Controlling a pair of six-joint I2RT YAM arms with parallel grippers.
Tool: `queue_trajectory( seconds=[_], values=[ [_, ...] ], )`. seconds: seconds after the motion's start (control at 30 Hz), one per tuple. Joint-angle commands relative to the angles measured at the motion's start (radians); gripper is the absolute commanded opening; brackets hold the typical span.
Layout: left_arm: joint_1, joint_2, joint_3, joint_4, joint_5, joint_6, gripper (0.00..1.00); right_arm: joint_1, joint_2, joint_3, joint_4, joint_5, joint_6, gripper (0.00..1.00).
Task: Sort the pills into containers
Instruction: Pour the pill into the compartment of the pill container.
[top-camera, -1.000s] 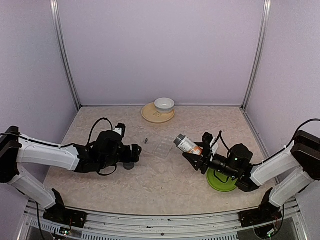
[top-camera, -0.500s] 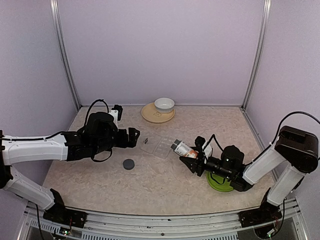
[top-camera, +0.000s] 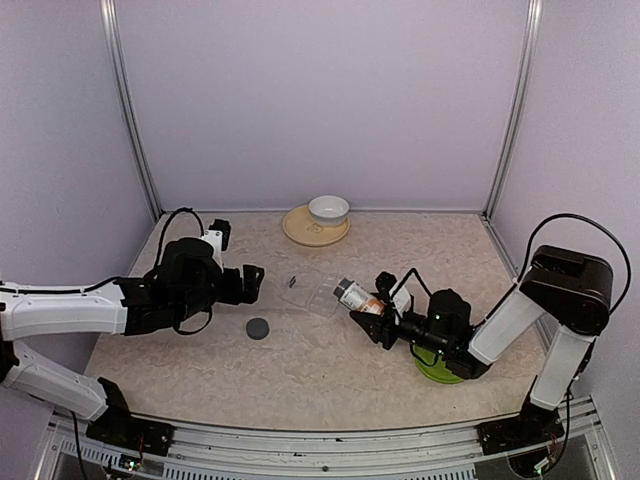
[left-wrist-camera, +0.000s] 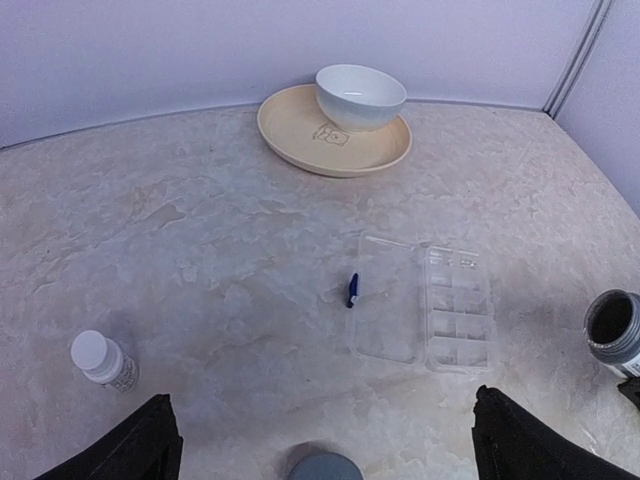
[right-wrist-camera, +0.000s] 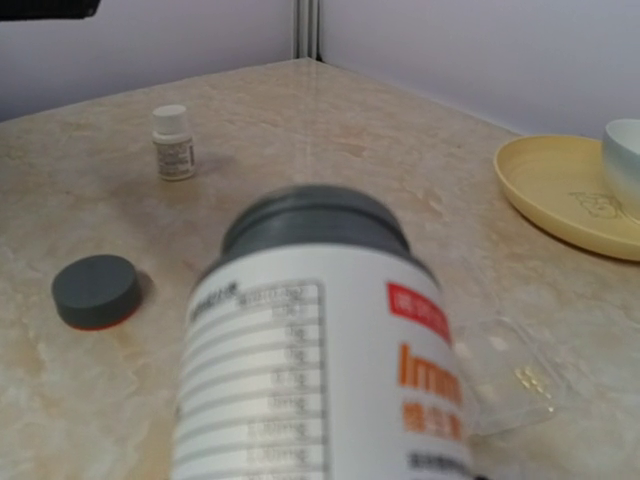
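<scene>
Pill box (top-camera: 322, 293) lies open mid-desk (top-camera: 200, 352), lid flat beside the compartments. Right claw (top-camera: 374, 312) clenched on uncapped bottle (top-camera: 350, 294), mouth tilted toward box. Left claw (top-camera: 256, 281) released, empty, left of box. 1 grey cap (top-camera: 258, 328) nearby.

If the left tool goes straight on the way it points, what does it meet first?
Probably the small blue object, with the clear pill box just beyond. The left tool may sit above the table, so it could pass over both; depth is unclear.
</scene>
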Motion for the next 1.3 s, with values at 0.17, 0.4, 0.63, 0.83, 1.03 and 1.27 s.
queue_trajectory(
  seconds=[0.17, 0.4, 0.63, 0.83, 1.03, 1.27],
  values=[
    [0.046, 0.076, -0.014, 0.021, -0.316, -0.072, 0.99, -0.007, 0.065, 0.042, 0.042, 0.056, 0.014, 0.07],
    [0.133, 0.062, -0.106, 0.117, -0.255, -0.139, 0.99, -0.004, 0.078, 0.064, 0.018, 0.062, 0.013, 0.07],
    [0.143, -0.059, -0.208, 0.204, -0.286, -0.157, 0.99, 0.002, 0.096, 0.075, 0.017, 0.063, 0.013, 0.07],
    [0.143, -0.094, -0.228, 0.217, -0.282, -0.167, 0.99, 0.019, 0.127, 0.116, -0.040, 0.062, -0.017, 0.07],
    [0.143, -0.079, -0.213, 0.202, -0.262, -0.171, 0.99, 0.036, 0.125, 0.139, -0.073, 0.079, -0.031, 0.07],
    [0.143, -0.100, -0.219, 0.201, -0.258, -0.171, 0.99, 0.038, 0.161, 0.176, -0.122, 0.082, -0.028, 0.07]
  ],
)
